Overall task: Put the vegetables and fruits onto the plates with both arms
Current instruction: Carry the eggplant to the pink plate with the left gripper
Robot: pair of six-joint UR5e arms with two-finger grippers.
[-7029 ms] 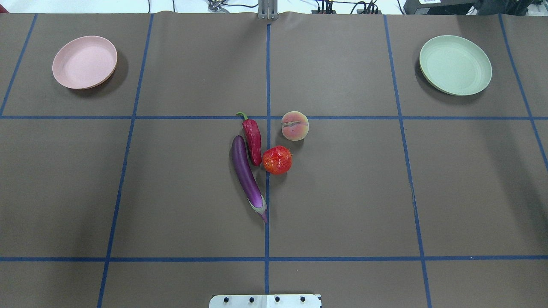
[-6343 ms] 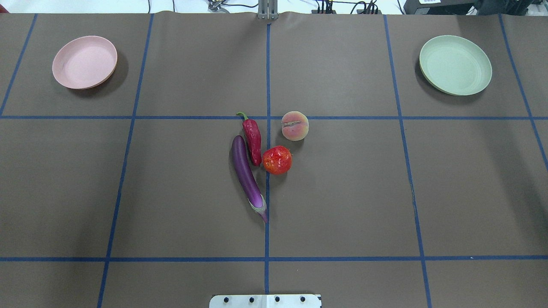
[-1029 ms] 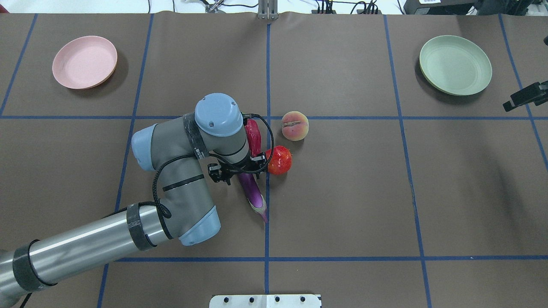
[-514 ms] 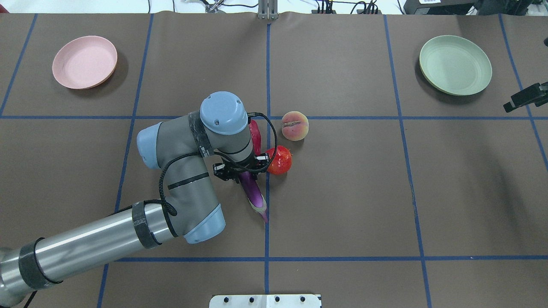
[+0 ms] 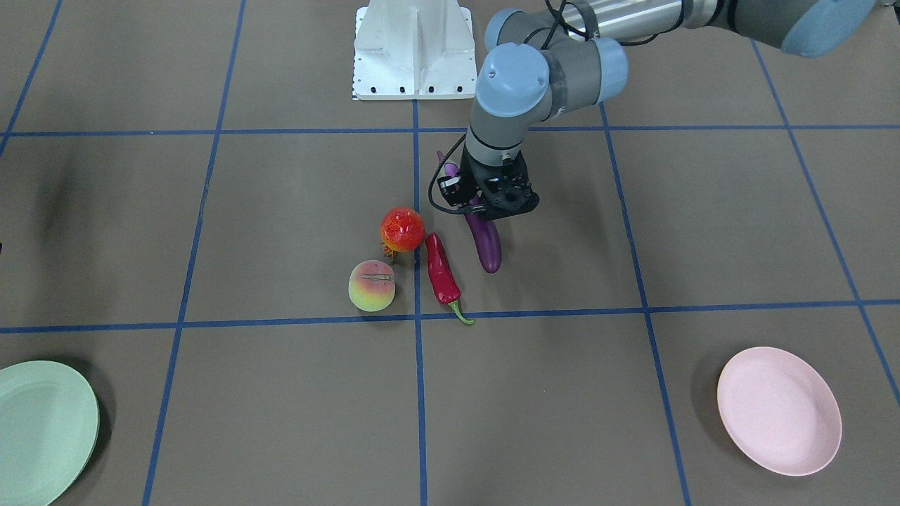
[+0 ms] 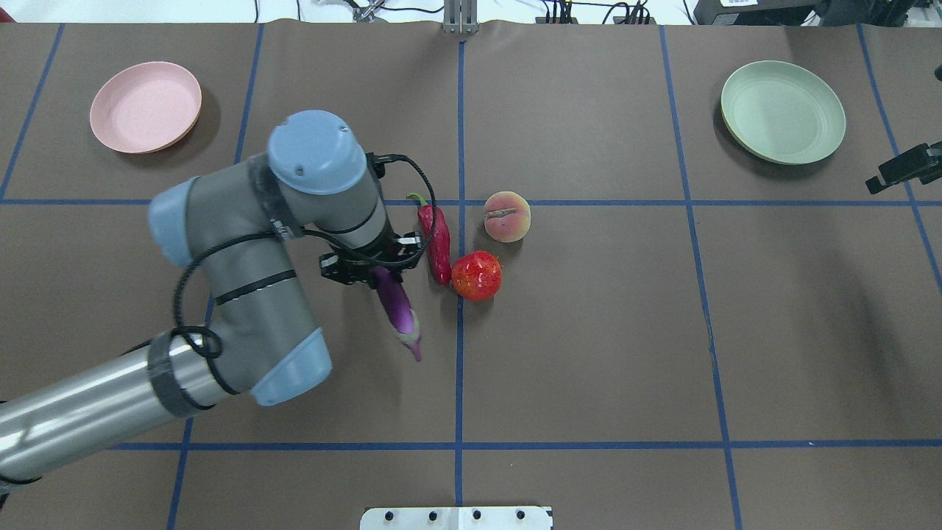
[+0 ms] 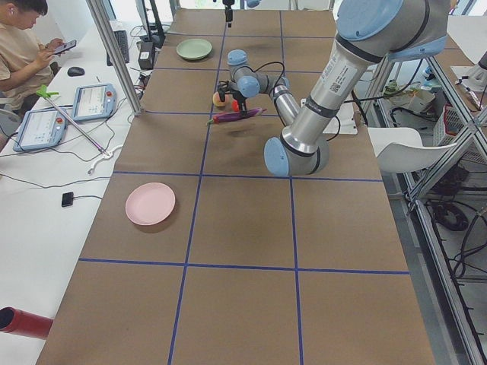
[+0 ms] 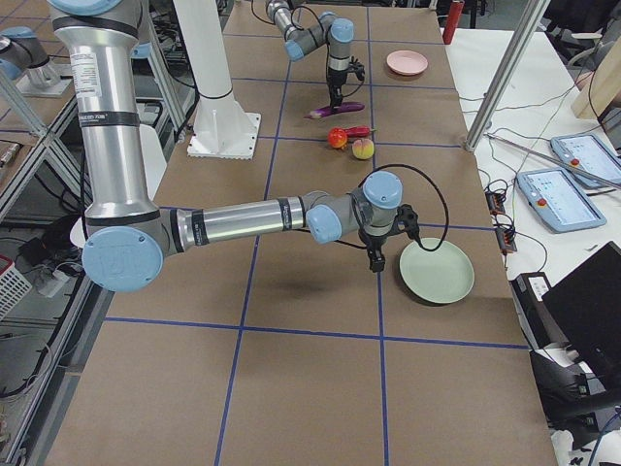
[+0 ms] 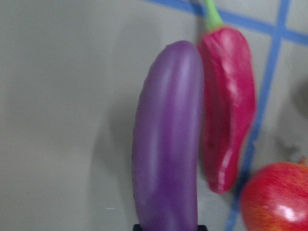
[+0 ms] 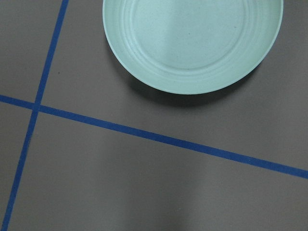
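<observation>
Brown paper covers the desk (image 6: 589, 353), ruled into a grid by blue tape.

**State**
- The left end effector (image 5: 486, 211) is pinching the purple eggplant (image 6: 397, 313) at about mid-length.
- In the left side view the eggplant hangs clear of the desk with its shadow beneath. I judge it airborne, near the desk centre, on the robot's left of the centre tape line.
- The right end effector (image 8: 376, 260) hangs just beside the mint green plate (image 6: 782, 112). Its fingers are spread apart.
- 0 of 4 items are on a plate. The red chili (image 6: 438, 239), pomegranate (image 6: 477, 275) and peach (image 6: 507, 216) lie on the desk.

**Orientation of the eggplant**
- The long axis is close to level and runs from the robot's side to the operators' side, slightly skewed.
- The calyx end points toward the robot and the centre line.
- The blunt end points away from the robot and is hidden under the wrist in the overhead view.

**Risks (judgement)**
1. The skin is glossy and the body slim and tapered. With 2 fingers the eggplant may pivot in the pinch or slide out during the carry.
2. The chili lies near the blunt half, so a low swing could knock it, and the pomegranate beside it.
3. The pink plate (image 6: 146, 107) is well apart, at the far left, and shallow. The eggplant looks longer than the plate is wide. If it is released off-centre or from too high, an end may overhang the rim and it may roll off.
</observation>
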